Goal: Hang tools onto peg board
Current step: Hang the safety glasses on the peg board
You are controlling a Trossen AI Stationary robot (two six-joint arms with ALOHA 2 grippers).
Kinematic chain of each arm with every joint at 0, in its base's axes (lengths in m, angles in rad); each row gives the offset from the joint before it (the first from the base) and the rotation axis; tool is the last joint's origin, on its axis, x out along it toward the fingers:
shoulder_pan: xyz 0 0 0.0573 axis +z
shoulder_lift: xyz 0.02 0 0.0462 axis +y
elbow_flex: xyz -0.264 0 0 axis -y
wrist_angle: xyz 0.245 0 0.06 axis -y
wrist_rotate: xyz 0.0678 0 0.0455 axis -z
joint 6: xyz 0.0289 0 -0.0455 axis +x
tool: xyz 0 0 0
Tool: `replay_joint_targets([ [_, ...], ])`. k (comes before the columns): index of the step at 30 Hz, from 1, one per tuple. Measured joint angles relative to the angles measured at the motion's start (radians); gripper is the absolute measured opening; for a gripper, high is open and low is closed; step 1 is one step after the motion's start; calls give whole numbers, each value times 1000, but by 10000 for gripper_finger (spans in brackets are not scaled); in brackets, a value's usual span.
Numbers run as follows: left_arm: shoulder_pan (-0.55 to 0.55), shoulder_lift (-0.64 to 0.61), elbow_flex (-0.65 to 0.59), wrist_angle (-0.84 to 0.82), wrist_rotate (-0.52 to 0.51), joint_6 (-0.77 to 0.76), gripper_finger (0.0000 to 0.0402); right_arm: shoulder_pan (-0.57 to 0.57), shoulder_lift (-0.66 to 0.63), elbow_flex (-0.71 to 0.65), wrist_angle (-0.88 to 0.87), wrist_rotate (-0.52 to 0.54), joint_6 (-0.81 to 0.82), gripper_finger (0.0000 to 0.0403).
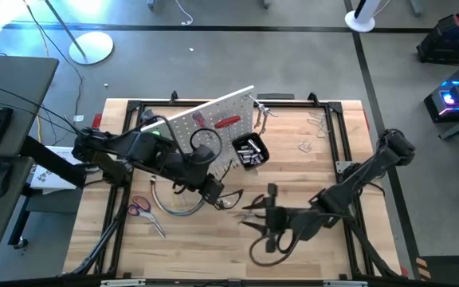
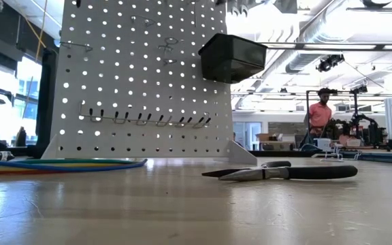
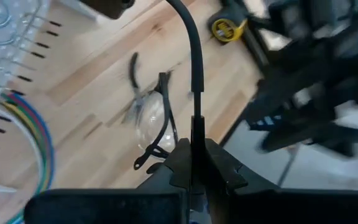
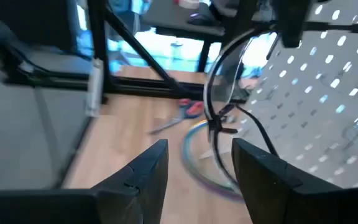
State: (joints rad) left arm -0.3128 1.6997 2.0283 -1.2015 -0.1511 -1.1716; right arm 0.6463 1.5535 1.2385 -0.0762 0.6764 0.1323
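Observation:
My left gripper (image 1: 216, 193) (image 3: 195, 144) is in front of the white peg board (image 1: 205, 119) (image 2: 141, 75), raised above the table and shut on clear safety glasses with a black frame (image 1: 229, 199) (image 3: 151, 118) (image 4: 224, 87). My right gripper (image 1: 260, 214) (image 4: 197, 180) is open and empty, raised, pointing toward the table's left and at the glasses. Black-handled pliers (image 1: 253, 206) (image 2: 284, 171) lie flat on the table near it. Red-handled scissors (image 1: 140, 206) (image 4: 188, 109) lie flat at the left. A red-handled screwdriver (image 1: 228, 121) hangs on the board beside its black bin (image 1: 249, 151) (image 2: 231, 56). My left gripper pinches one thin black temple arm (image 3: 196, 121) of the glasses between its two shut fingers. The arm's free end (image 3: 191, 43) sticks out past the fingertips and curves away. The lens hangs beside and below the fingers, clear of the table.
A curved bundle of coloured cables (image 1: 174, 206) (image 2: 53, 164) lies at the board's foot. A yellow tape measure (image 3: 225, 28) lies by the black metal frame (image 1: 333, 135). Thin wire peg hooks lie at the far right. A person (image 2: 318, 112) is in the room behind.

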Motion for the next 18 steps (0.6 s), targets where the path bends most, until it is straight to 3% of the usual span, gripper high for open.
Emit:
replay_joint_targets([
  [4, 12, 1, 28, -3, 60, -25, 12, -12, 53, 5, 6, 90, -137, 172],
  [11, 61, 1, 38, -3, 99, -38, 12, -18, 147, 105, -11, 143, -289, 174],
  [18, 99, 2, 38, 52, 117, -49, 12, -60, 223, 204, -49, 259, -315, 174],
])
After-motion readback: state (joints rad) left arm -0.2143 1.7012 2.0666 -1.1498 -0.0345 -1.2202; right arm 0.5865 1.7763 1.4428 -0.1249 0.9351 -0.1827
